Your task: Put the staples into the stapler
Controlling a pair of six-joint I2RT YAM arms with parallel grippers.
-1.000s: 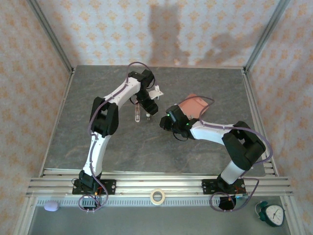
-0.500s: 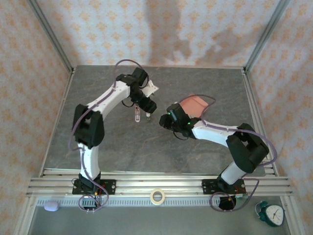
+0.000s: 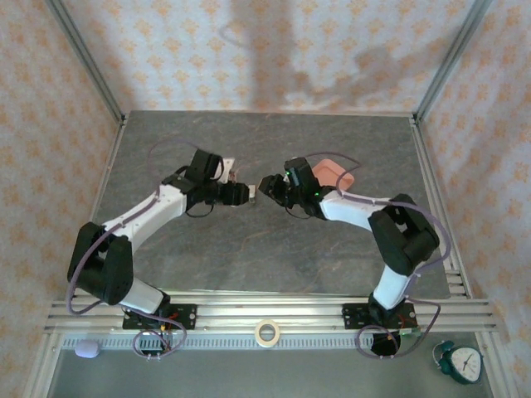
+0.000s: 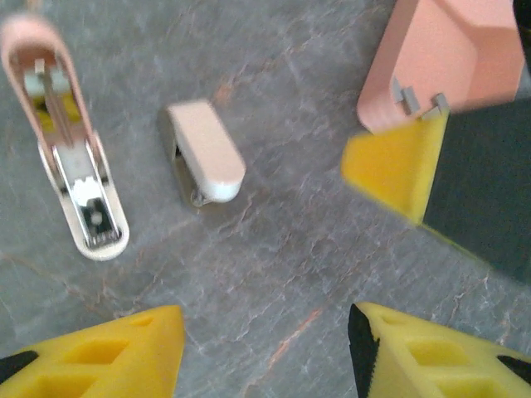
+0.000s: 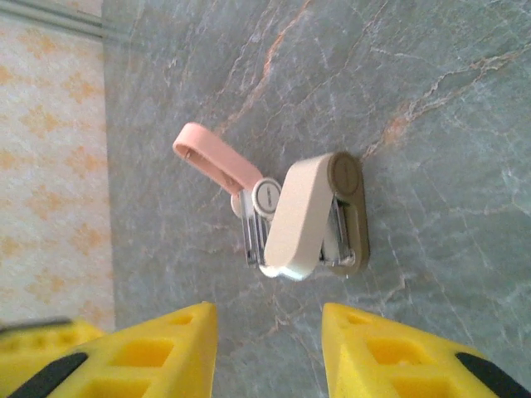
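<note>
Grey veined tabletop [image 5: 415, 66] beneath pink-and-white mini stapler [image 5: 303, 211], lid wide open.

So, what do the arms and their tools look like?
Both arms have white links and black joints, with a thin purple cable looping along each: left arm, right arm. The left tool and right tool have chunky yellow fingers with cut-out pockets and black inserts.

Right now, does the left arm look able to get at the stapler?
Probably yes. The stapler lies open on bare table just ahead of the left tool, whose jaws stand apart and empty; nothing sits in between. The right tool is close by, facing the left one.
</note>
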